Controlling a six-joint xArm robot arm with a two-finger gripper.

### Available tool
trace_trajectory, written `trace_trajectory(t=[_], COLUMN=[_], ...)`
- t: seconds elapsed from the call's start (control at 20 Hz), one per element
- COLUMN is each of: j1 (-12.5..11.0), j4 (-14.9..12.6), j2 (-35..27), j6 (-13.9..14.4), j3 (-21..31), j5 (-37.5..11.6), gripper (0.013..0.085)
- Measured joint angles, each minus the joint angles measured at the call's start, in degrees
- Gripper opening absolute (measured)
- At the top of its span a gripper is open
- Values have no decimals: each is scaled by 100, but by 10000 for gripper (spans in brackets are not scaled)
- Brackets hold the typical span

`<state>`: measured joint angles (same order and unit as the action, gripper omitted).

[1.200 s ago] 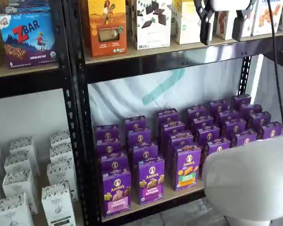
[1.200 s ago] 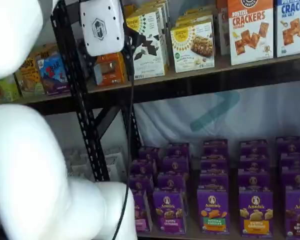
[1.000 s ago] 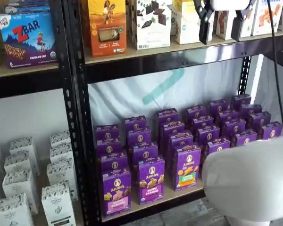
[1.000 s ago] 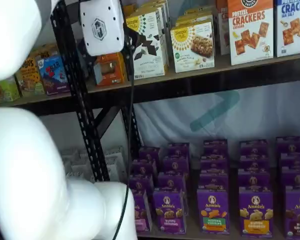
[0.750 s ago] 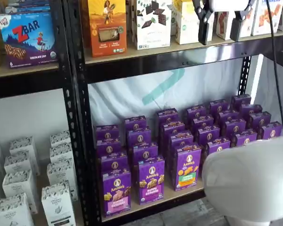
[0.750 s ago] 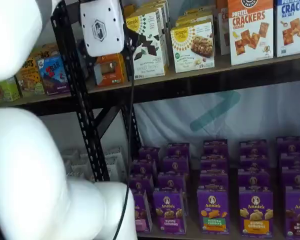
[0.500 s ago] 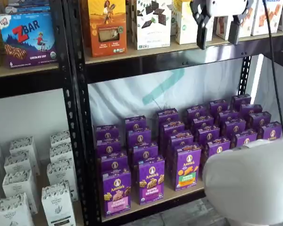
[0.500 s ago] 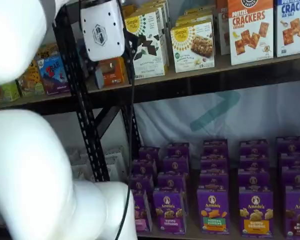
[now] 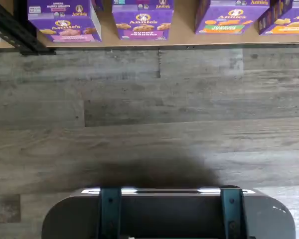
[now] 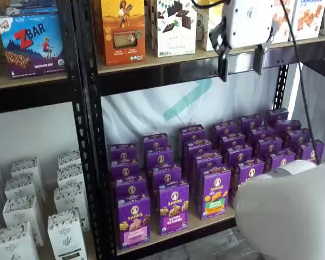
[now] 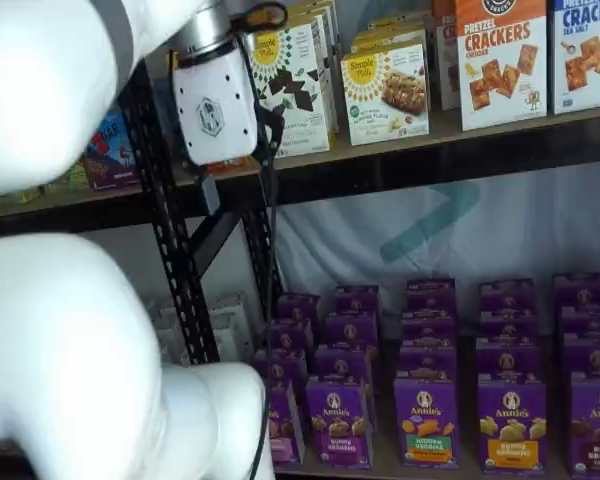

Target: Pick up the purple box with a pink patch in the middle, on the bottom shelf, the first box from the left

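1. Shelf view: gripper (image 10: 241, 67) high, level with upper shelf, fingers plainly apart, empty.
2. Purple box (image 10: 134, 221) upright at front-left of bottom shelf (image 10: 179, 232).
3. Wrist view only: plank floor (image 9: 149, 114) below shelf edge.

— What carries the goods below me?

— The bottom shelf (image 10: 206, 223), a tan board in the black rack (image 10: 89, 162). Purple cartons stand on it in rows.

— And at the rack's post?

— The purple box (image 10: 134, 221) stands upright just beside it, at the board's front edge.
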<state>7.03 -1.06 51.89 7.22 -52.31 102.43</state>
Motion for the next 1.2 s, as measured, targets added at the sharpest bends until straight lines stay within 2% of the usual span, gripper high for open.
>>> trace_trajectory(t=[0.5, 1.0, 1.2], j1=[198, 332, 511], j4=[42, 244, 84], j2=[211, 162, 73], j6=[237, 358, 567], j3=[1300, 2310, 2742], j5=[-1166, -2197, -2769], gripper=[850, 850, 850])
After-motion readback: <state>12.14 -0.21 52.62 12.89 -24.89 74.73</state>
